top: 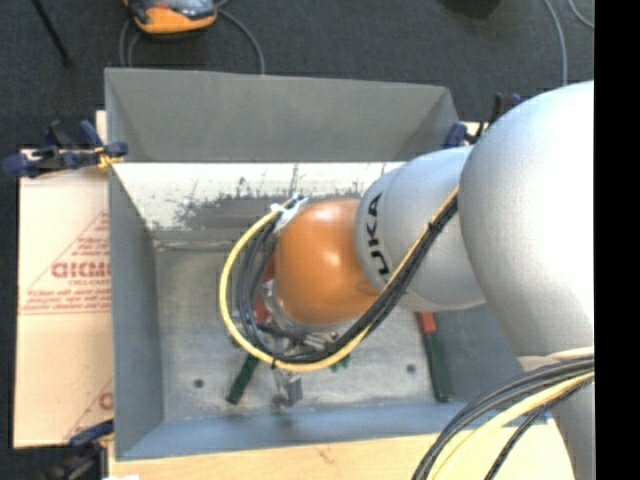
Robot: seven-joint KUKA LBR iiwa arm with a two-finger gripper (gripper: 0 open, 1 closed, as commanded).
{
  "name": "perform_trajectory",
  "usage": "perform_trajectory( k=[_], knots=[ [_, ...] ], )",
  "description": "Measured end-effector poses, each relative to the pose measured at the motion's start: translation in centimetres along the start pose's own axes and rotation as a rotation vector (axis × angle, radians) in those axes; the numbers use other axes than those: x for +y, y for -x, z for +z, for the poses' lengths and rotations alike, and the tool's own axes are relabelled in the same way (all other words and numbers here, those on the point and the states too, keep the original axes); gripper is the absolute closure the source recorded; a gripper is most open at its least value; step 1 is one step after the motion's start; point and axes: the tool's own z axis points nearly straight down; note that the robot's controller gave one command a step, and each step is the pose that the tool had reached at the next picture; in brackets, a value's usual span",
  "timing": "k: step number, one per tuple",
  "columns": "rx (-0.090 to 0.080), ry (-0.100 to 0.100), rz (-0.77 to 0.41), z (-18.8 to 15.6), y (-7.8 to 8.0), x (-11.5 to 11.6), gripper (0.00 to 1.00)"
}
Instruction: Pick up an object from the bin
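Observation:
My gripper (288,386) hangs low over the front middle of the bin floor, under the orange wrist cover, most of it hidden. Just to its left lies a dark green, narrow stick-like thing (240,378), slanted, its upper end running under the wrist cables. It sits apart from the gripper. A small green bit (342,363) peeks out just right of the gripper, beneath the cables. Something red (262,313) shows under the cover's left edge; what it is I cannot make out.
A long thin tool with a red end and dark green shaft (433,358) lies near the bin's right wall. The arm and its orange cover hide the middle of the bin. Bare floor shows at the left and front left.

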Motion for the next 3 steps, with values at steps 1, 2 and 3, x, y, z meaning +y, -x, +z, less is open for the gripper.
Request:
perform_trajectory(
  k=[1, 2, 3],
  knots=[
    [0.001, 0.003, -0.113, 0.4, 3.6, 1.2, 1.00],
    [0.001, 0.003, -0.113, 0.4, 3.6, 1.2, 1.00],
    [-0.008, -0.002, -0.084, -18.7, 2.0, -1.8, 1.00]
  ],
)
